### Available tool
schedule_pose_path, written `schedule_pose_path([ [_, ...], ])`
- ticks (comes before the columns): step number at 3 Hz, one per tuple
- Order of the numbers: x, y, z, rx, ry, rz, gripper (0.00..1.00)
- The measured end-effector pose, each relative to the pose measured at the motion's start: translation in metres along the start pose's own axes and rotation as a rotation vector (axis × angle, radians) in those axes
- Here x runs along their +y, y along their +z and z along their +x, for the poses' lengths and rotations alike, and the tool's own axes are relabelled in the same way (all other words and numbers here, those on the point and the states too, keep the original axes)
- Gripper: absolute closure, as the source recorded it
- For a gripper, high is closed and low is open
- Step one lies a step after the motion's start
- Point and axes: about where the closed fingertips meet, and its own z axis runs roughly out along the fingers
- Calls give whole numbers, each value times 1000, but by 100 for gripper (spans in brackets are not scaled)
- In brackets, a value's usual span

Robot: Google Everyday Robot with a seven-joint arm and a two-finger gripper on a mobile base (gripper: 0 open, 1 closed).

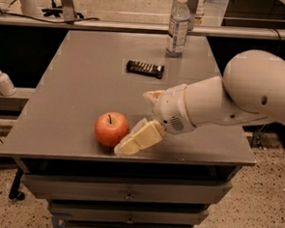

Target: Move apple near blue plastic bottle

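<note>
The gripper (136, 120) is low over the front part of the table (87, 74), just at the right of the apple (111, 128). Its two fingers (137, 139) are spread apart with nothing between them, so it grasps nothing. The nearer finger lies close to the table top, and its tip is just beside the lower right side of the apple; whether they really touch cannot be told. The other finger is farther back, toward the middle of the table. The white arm (230, 102) comes in from the right side. The apple stands upright near the front edge, with its stem up. The blue plastic bottle (178, 26) stands at the far edge, well apart from it, and a dark wrapped bar (145, 68) lies between the two. A small white pump bottle (2, 81) stands off the table at the left. The step in hand seems to be the approach for the grasp. To do it well, the gripper should probably go more to the left until the apple sits between the fingers, because a push from one finger alone could roll the fruit toward the near edge. After a firm hold, the path to the bottle should pass above the bar or beside it, and the apple should be put down beside the bottle without knocking it over.
</note>
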Motion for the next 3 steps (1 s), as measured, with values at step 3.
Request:
schedule_pose_path([
  [3, 24, 40, -17, -159, 2, -17, 18],
])
